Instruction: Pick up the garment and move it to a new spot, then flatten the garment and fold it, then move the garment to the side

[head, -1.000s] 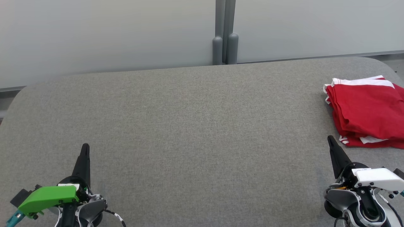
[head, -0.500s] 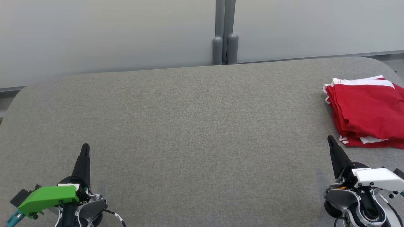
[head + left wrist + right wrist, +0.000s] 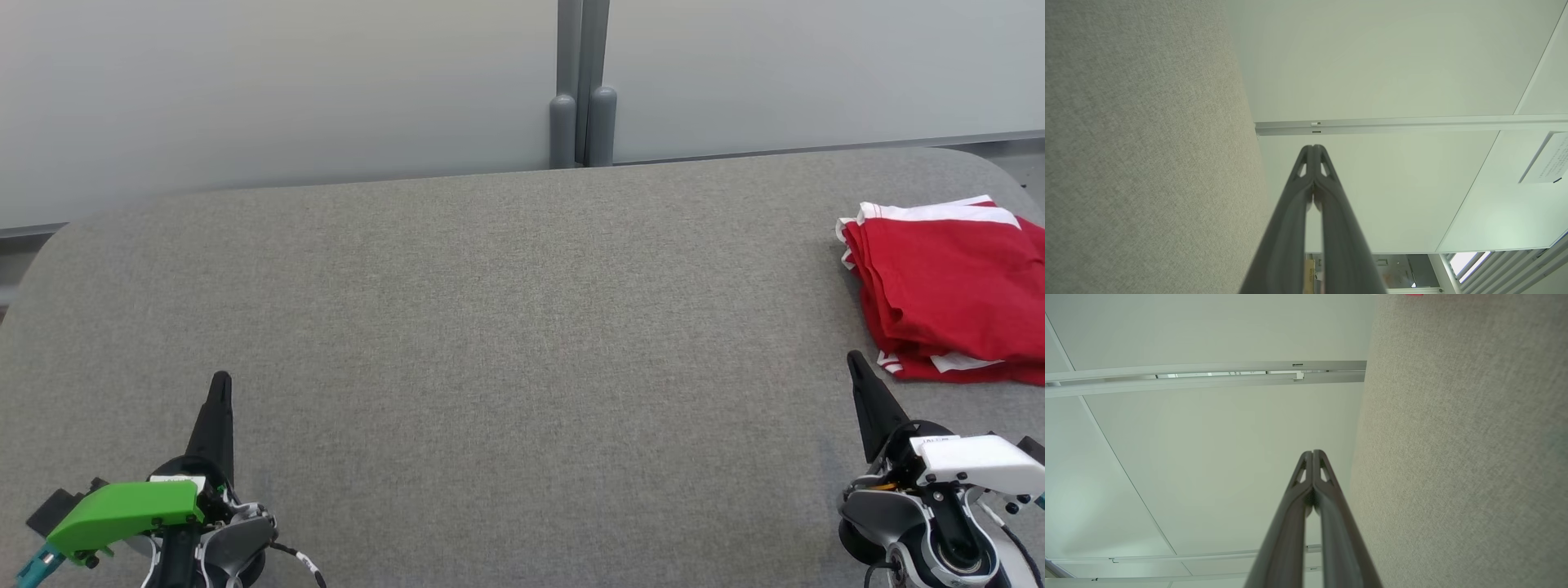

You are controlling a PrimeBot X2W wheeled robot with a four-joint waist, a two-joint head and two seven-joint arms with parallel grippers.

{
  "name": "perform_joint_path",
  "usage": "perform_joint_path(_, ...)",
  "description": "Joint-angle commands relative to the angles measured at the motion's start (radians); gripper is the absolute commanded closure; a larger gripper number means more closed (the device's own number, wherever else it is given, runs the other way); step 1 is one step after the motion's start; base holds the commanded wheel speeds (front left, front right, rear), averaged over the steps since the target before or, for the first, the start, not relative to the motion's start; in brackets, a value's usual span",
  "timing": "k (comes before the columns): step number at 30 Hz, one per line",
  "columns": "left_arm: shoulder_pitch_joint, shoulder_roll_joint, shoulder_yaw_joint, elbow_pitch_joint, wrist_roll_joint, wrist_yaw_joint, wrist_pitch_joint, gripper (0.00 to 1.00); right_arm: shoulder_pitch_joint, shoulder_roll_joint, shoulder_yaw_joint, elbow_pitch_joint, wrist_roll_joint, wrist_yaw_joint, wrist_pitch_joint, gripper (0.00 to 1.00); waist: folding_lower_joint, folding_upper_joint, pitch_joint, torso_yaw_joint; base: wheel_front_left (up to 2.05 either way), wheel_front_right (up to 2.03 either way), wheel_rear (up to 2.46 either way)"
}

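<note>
Red garment with white trim (image 3: 951,294) is seen folded into a stack at the far right of the gray fabric bench (image 3: 490,327), cut off by the right frame edge. Left gripper (image 3: 219,388) is held at lower left, well apart from the garment; in the left wrist view its fingers (image 3: 1290,212) are pressed together, clenched on nothing. Right gripper (image 3: 856,363) is held at lower right, near the garment's front edge but not touching; it is clenched too (image 3: 1312,454), empty. Pale wall panels and a gray post (image 3: 581,122) are seen behind the bench.
</note>
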State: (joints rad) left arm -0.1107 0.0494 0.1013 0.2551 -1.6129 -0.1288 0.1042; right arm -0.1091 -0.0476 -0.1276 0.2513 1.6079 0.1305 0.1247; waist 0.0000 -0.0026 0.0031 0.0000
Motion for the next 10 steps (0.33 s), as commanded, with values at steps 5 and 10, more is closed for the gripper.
perform_joint_path(5, -0.012, -0.001, 0.004, -0.005, -0.001, -0.005, 0.003, 1.00, -0.012, -0.005, 0.000, 0.001, 0.005, 0.000, 0.004, 1.00, 0.0000, 0.0026, 0.000, 0.000, 0.00, 0.00, 0.00)
perform_joint_path(10, -0.012, -0.001, 0.004, -0.005, -0.001, -0.005, 0.003, 1.00, -0.012, -0.005, 0.000, 0.001, 0.005, 0.000, 0.004, 1.00, 0.0000, 0.0026, 0.000, 0.000, 0.00, 0.00, 0.00)
